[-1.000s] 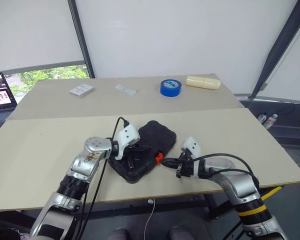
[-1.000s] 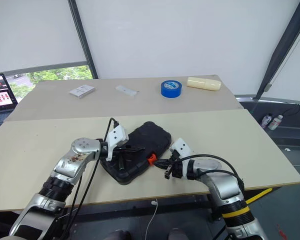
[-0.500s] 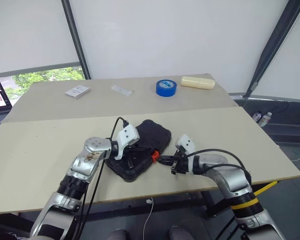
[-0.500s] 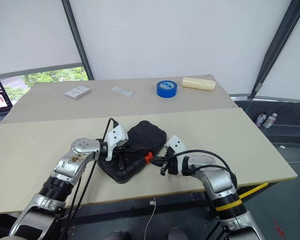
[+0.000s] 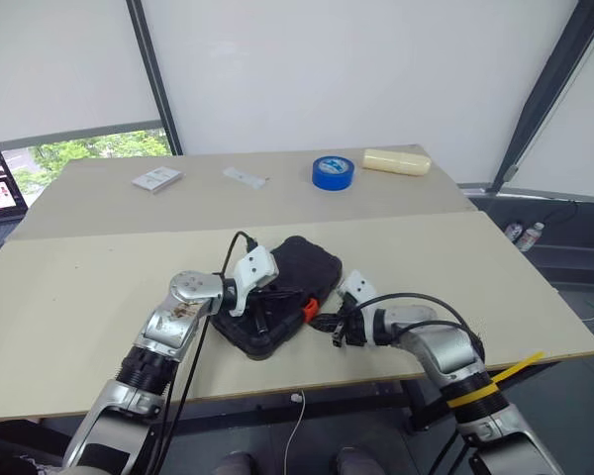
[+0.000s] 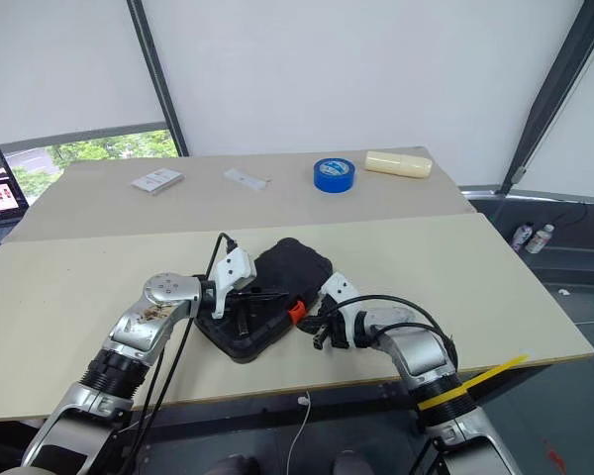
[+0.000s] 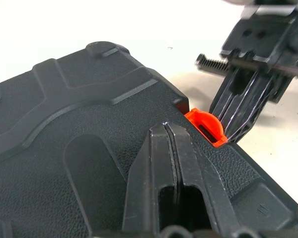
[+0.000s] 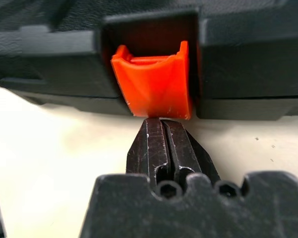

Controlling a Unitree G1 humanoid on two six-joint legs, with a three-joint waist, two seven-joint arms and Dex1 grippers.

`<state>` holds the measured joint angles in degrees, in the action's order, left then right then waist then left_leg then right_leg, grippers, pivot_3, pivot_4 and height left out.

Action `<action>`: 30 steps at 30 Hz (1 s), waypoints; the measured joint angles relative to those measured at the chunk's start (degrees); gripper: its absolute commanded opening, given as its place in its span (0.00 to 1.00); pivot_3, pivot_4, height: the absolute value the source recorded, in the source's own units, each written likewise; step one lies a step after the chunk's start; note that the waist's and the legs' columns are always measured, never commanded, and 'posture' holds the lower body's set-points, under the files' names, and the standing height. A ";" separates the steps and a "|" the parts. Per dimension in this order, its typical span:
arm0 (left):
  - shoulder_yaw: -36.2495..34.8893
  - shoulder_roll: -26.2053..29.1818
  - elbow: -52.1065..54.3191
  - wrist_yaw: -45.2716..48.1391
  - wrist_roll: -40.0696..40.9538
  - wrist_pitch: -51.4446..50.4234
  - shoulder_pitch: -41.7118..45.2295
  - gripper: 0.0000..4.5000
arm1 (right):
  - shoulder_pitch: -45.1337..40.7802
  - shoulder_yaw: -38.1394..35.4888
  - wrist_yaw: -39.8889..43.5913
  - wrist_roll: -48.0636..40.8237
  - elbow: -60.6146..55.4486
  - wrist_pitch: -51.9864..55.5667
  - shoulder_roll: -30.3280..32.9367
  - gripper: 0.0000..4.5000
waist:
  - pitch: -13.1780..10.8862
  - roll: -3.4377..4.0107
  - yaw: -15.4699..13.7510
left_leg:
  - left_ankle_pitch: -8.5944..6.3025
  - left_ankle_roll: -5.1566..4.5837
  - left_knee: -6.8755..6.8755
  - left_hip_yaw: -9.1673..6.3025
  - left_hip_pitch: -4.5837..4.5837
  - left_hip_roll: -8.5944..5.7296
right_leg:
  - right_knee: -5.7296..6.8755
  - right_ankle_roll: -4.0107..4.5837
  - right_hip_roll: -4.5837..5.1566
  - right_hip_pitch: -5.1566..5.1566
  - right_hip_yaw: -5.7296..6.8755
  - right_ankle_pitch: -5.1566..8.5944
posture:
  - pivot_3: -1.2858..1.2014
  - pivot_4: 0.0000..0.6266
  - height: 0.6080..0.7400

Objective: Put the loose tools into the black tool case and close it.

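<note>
Right gripper has reached orange latch.

Soft, even daylight fills the scene, coming through the pale translucent walls and the window at far left. The counter is bright, with only faint shadows. Head views are sharp. In the wrist views the black tool case shows crisp grain, while the right hand is blurred and the pale counter washes out.

A test room: plywood table, roller blinds, monitor.
</note>
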<state>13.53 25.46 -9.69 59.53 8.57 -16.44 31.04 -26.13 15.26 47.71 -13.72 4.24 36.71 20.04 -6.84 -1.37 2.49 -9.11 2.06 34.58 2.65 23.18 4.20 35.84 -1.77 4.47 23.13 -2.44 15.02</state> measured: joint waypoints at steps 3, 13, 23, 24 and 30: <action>0.00 -0.03 0.11 0.05 0.00 0.00 0.00 0.01 | -0.14 -0.03 -0.08 0.04 0.13 0.00 -0.09 0.00 | -0.02 -0.01 -0.04 | 0.00 0.00 0.00 0.00 0.04 -0.01 | 0.00 0.00 0.00 0.01 0.00 0.00 | 0.52 0.24 1.00; -0.72 -0.04 0.19 0.01 0.03 0.03 0.19 0.01 | -1.95 0.18 0.07 0.05 -0.58 1.68 0.44 0.00 | -0.65 0.00 0.02 | 0.00 0.00 -0.02 -0.05 0.08 -0.03 | 0.00 0.00 -0.01 0.10 0.00 0.00 | 0.52 0.24 1.00; -3.69 0.09 3.41 1.42 3.42 3.76 -4.58 0.12 | 4.24 -3.27 5.55 -1.71 -11.18 -3.28 8.66 0.06 | -0.68 -0.03 0.00 | -0.24 -0.10 -0.19 -0.04 0.07 -0.20 | -0.05 0.00 0.04 0.02 -0.07 0.00 | 0.52 0.24 1.00; -4.68 0.14 3.89 1.57 4.35 4.63 -5.63 0.17 | 5.57 -4.16 6.29 -2.24 -11.92 -4.34 9.51 0.13 | -0.68 -0.07 0.03 | -0.25 -0.13 -0.30 -0.03 0.10 -0.20 | -0.05 0.04 0.01 -0.06 -0.09 0.02 | 0.52 0.24 1.00; -14.96 4.96 7.96 4.35 12.53 10.43 -14.43 0.70 | 14.00 -12.03 12.62 -5.63 -13.95 -14.12 16.20 0.58 | -1.11 -0.25 0.42 | -0.29 -0.59 -0.77 -0.15 0.20 -0.06 | -0.02 -0.05 -0.39 0.23 -0.26 0.16 | 0.52 0.24 1.00</action>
<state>-1.42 30.42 -1.73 63.88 21.09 -6.00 16.61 -12.13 3.22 60.33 -19.35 -9.71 22.59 36.25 -7.95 -1.62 2.91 -9.40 1.47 33.81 2.50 23.38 4.14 35.82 -1.82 4.08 23.37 -2.70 15.17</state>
